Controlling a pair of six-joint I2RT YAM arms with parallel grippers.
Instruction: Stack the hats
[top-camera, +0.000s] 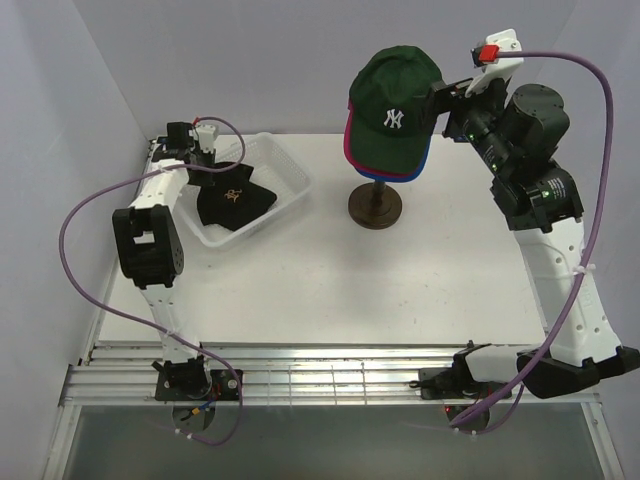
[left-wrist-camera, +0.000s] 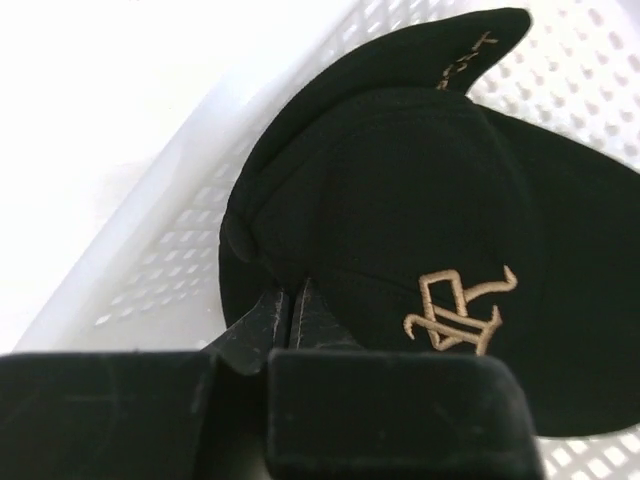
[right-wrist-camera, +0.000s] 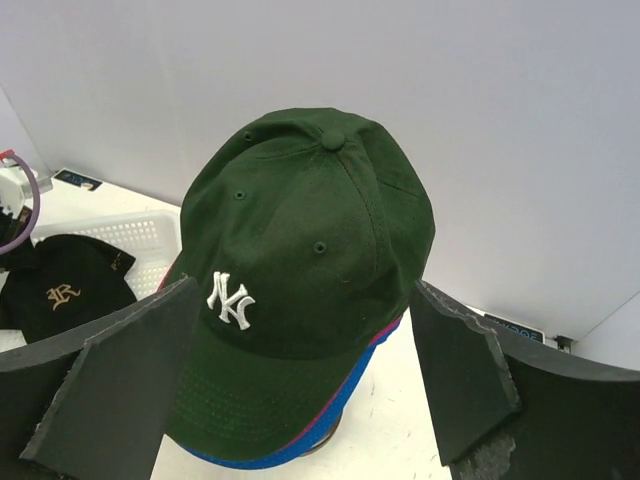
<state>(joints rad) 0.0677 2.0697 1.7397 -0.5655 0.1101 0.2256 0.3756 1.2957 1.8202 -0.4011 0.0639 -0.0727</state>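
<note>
Three stacked — green NY cap topmost; right gripper agape; left gripper pinching black cap.

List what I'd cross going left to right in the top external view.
left tool, pinching the cap's edge → black cap, lying in the white basket → green cap, on top above the stand → right tool, open beside it

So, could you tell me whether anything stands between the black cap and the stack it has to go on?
Only the basket wall lies between the black cap, pinched by the left gripper, and the green cap topping the stack. The right gripper is open at the stack's other side.
</note>
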